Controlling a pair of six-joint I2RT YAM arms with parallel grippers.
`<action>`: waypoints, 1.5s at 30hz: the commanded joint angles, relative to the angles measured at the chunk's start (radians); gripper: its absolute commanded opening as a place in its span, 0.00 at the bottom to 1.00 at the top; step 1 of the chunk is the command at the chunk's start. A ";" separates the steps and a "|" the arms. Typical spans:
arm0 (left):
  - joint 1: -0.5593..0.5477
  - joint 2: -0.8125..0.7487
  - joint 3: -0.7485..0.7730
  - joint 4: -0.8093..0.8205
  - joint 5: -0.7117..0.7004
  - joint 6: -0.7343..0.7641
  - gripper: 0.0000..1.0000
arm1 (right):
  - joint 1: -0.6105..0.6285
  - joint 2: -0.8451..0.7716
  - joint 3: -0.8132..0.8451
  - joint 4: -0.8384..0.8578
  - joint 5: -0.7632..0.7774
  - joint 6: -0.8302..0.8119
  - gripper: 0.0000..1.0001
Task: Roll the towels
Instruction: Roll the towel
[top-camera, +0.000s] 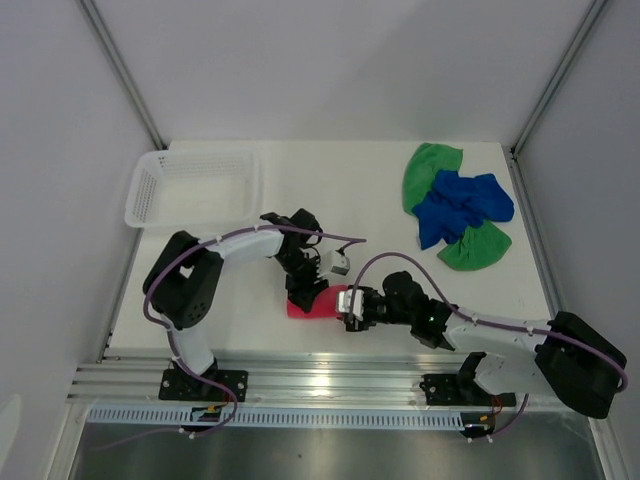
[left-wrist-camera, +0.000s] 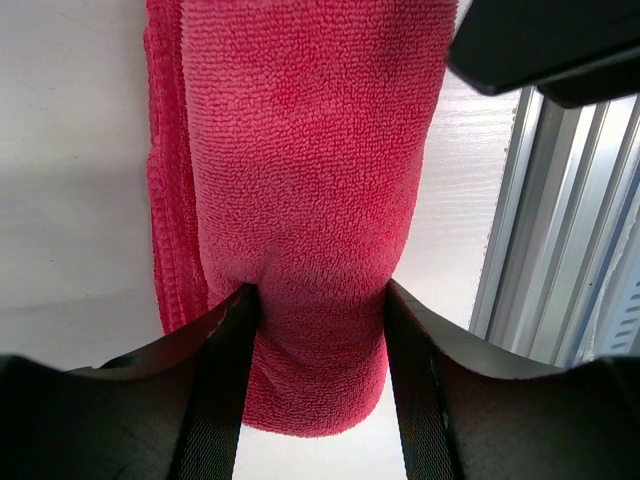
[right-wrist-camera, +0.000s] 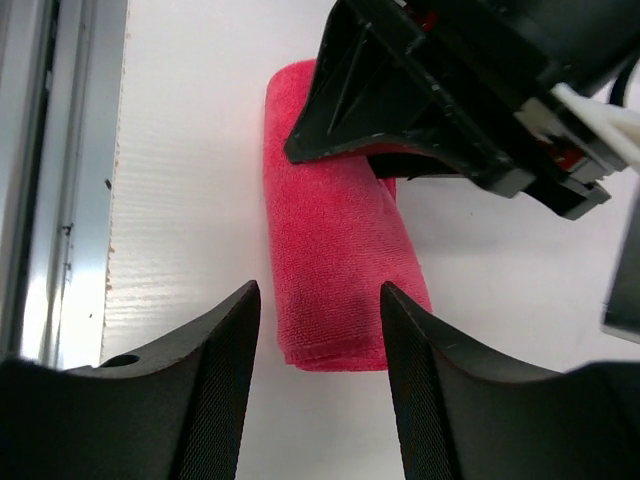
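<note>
The pink-red towel (top-camera: 322, 303) lies as a roll on the table near the front rail. My left gripper (top-camera: 303, 288) is part open on its left end; in the left wrist view both fingers (left-wrist-camera: 228, 345) pinch the roll (left-wrist-camera: 300, 180) and dent it. My right gripper (top-camera: 349, 306) is open at the roll's right end. In the right wrist view the roll's end (right-wrist-camera: 335, 250) lies between and just ahead of the open jaws (right-wrist-camera: 320, 292), not touching them. The royal blue towel (top-camera: 462, 205) lies crumpled on the bright green towel (top-camera: 432, 167) at the back right.
A white mesh basket (top-camera: 190, 185) stands at the back left. The aluminium rail (top-camera: 330, 378) runs along the table's front edge, close to the roll. The left gripper's body (right-wrist-camera: 450, 90) hangs over the roll's far end in the right wrist view.
</note>
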 joint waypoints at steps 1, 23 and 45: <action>0.000 0.052 -0.016 -0.092 0.039 -0.011 0.56 | 0.026 0.030 0.026 0.005 0.056 -0.149 0.54; 0.006 0.055 0.005 -0.104 0.019 0.008 0.56 | 0.086 0.274 0.082 -0.036 0.284 -0.234 0.54; 0.089 -0.181 -0.021 -0.009 -0.056 -0.005 0.60 | 0.032 0.310 0.242 -0.254 0.127 0.252 0.02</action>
